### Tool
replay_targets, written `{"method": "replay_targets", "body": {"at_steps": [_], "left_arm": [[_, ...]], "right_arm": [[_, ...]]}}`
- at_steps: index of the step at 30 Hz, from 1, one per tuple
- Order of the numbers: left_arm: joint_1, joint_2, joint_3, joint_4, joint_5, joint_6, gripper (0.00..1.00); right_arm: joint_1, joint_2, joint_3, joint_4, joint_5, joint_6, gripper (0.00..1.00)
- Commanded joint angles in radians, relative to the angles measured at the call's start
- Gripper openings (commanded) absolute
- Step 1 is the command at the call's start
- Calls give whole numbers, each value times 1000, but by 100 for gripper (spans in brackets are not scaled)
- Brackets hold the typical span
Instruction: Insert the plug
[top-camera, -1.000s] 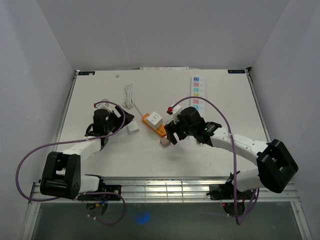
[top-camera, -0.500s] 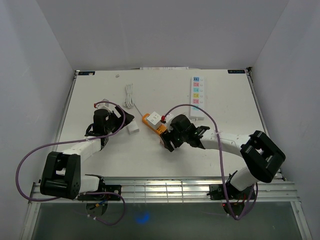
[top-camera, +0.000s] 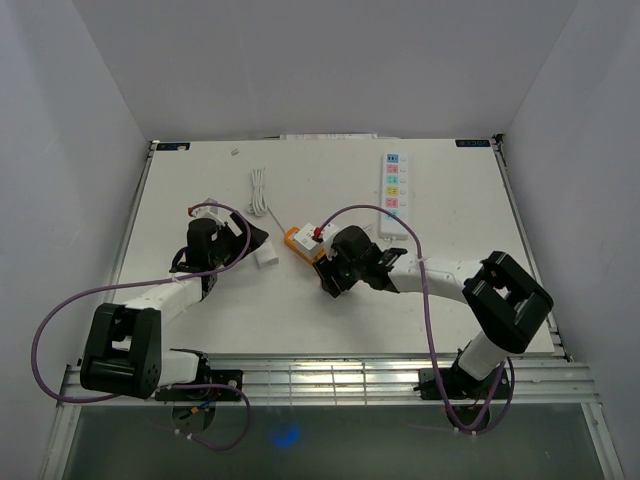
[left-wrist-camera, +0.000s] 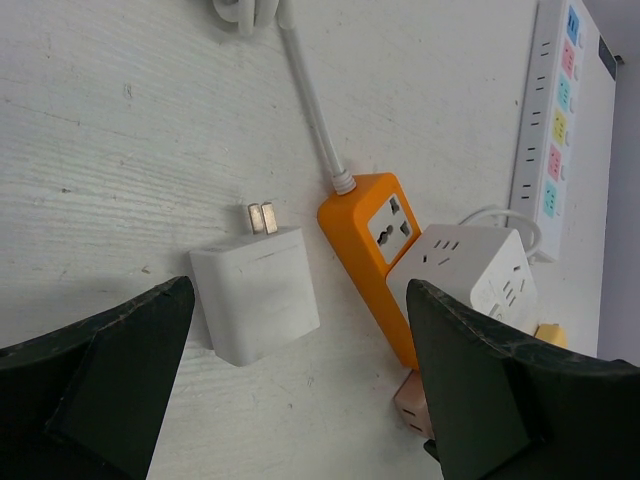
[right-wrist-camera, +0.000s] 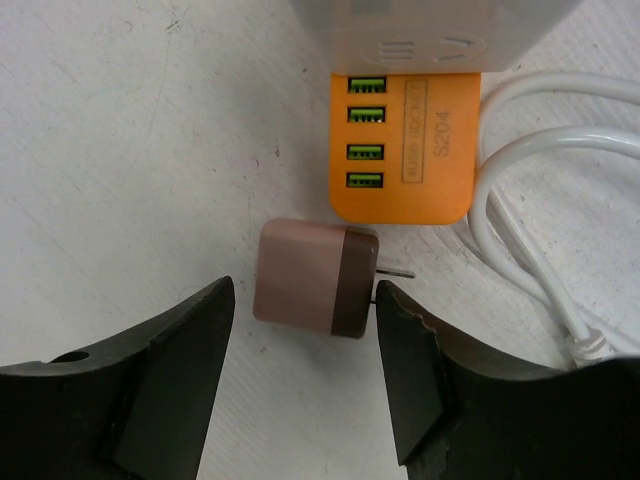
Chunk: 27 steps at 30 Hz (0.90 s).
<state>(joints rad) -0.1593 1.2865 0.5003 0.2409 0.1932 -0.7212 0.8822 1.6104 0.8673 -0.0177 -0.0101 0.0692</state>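
- The pink plug (right-wrist-camera: 315, 277) lies flat on the table (right-wrist-camera: 120, 120), just beside the USB end of the orange socket block (right-wrist-camera: 405, 150) but apart from it.
- Its long axis runs across the right wrist view, roughly parallel to that end face. The thin prong (right-wrist-camera: 396, 270) points toward picture right and the white cable (right-wrist-camera: 520, 230), not toward any socket.
- The right gripper (right-wrist-camera: 305, 292) is lowered over the plug with the jaws half spread. One finger is at the brown prong end and a narrow gap shows at the pink back end, so nothing is pinched yet.
- Because the fingers bracket the plug end to end, the prong end would be covered by a pad. Turning it toward a socket is judged awkward from this hold.
- The left gripper (left-wrist-camera: 300, 288) is held spread wide above the white charger (left-wrist-camera: 255, 300), whose two blades point up-picture and away from the block. It grips nothing, and it is judged to be waiting clear of the working arm.
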Motion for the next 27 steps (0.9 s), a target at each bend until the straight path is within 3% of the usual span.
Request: {"method": "replay_targets", "body": {"at_steps": [1,8,13,18,27], "left_arm": [[1,-30,30,0,-14,16,98],[0,-26,29,1,-15,17,98],[0,-26,29,0,-12,17,98],[1,-30,34,-5,3,6,98],[-2,-61,110,-163,268,-141,98]], "right_arm": [[17,25,47,36,2,-14,64],[21,39,44,25,6,-23,59],[23,37,39,21,36,-26,46],[21,16,59,6,23,-22,40],[3,-11,283,-195,-134,36,36]]}}
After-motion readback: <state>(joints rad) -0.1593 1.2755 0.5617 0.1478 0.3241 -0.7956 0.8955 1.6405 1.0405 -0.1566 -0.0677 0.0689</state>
